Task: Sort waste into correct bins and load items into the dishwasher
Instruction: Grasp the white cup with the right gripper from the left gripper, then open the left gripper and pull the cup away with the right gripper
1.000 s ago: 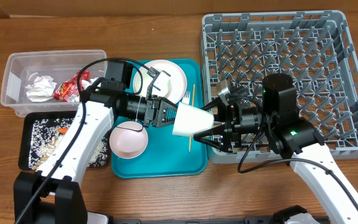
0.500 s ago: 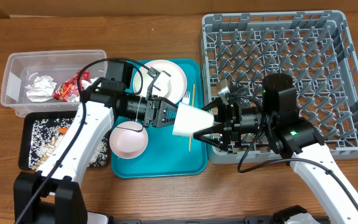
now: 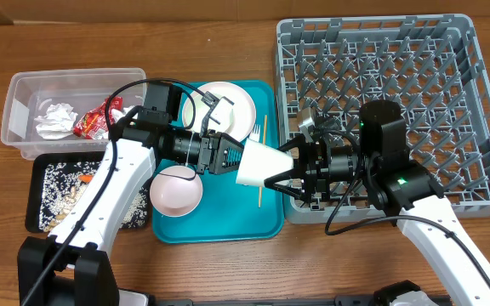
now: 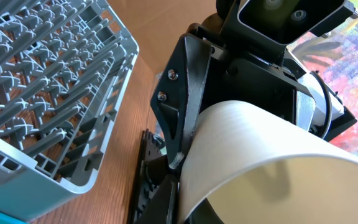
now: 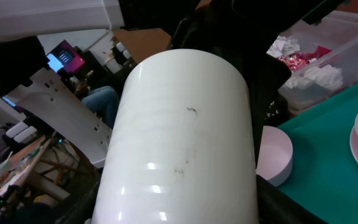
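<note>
Dish rack (image 3: 381,85): grey plastic, square, with a lattice floor and rows of upright pegs.
Teal tray (image 3: 219,225): flat, smooth and rectangular, just left of the rack.
Cup (image 3: 262,163): smooth, white and tapered, held on its side in the air above the tray's right edge.
Left gripper (image 3: 235,159): fingers pinched tight on the cup's wide rim end.
Right gripper (image 3: 276,167): fingers spread part-way, one on each side of the cup's narrow end. Pad contact cannot be confirmed.
</note>
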